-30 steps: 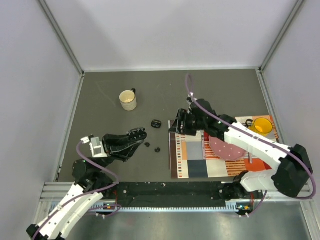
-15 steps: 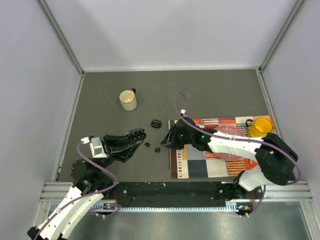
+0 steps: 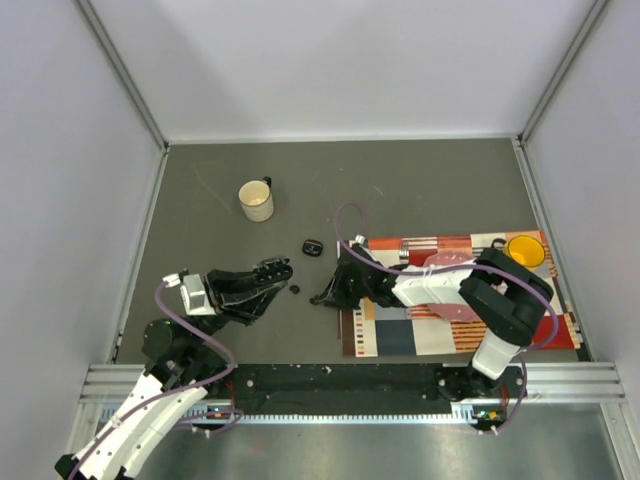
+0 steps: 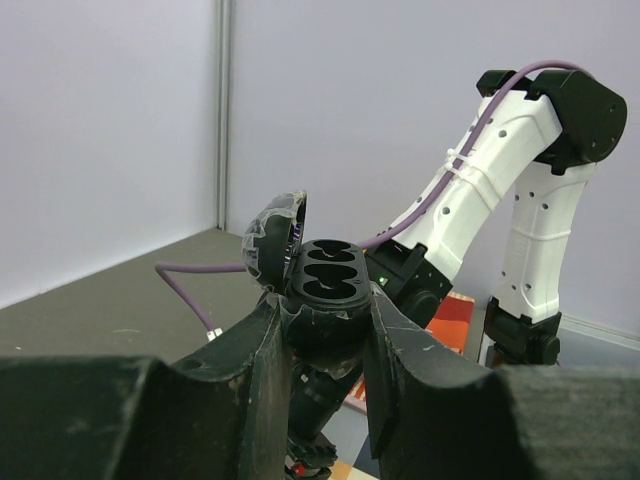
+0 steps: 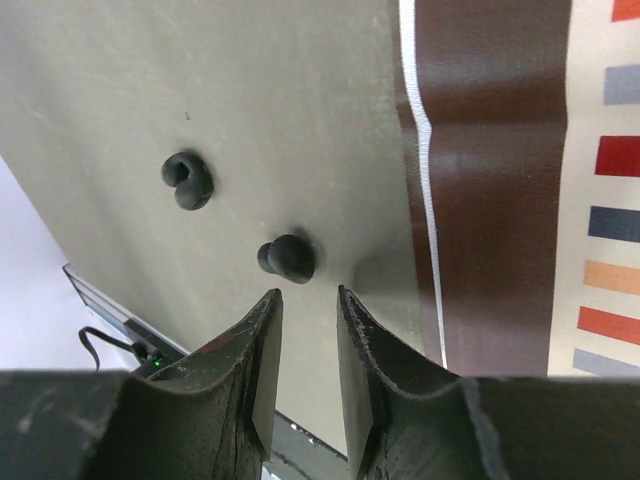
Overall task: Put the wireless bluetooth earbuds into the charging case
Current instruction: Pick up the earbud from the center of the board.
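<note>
**Right fingers at an earbud, left holding the open case**

- Left fingers are pinching the charging case by its lower body and holding it up off the desk. The lid is swung open and stands up on the left side in the wrist view. The dark moulded wells face up, exposed.
- From overhead, the held case sits at the left arm's tip, left of centre on the desk, near the front.
- Right arm reaches left off the striped mat, wrist low over the desk, tip pointed toward the left arm.
- Right fingers are narrowly apart, with only bare desk in the gap.
- Near earbud lies on the desk just beyond the right fingertips, slightly left of the gap. I can't tell if the left finger is touching it.
- Far earbud also lies on the desk, further out and to the left in the wrist view, clear of the fingers. From overhead it sits between the two arm tips, closer to the held case.
- Both earbuds are on bare desk, off the mat's dark border.
- A second case sits on the desk behind the earbuds, apart from both arms.
- Cream mug is further back and left, well clear.
- Yellow cup stands at the mat's far right corner.
</note>
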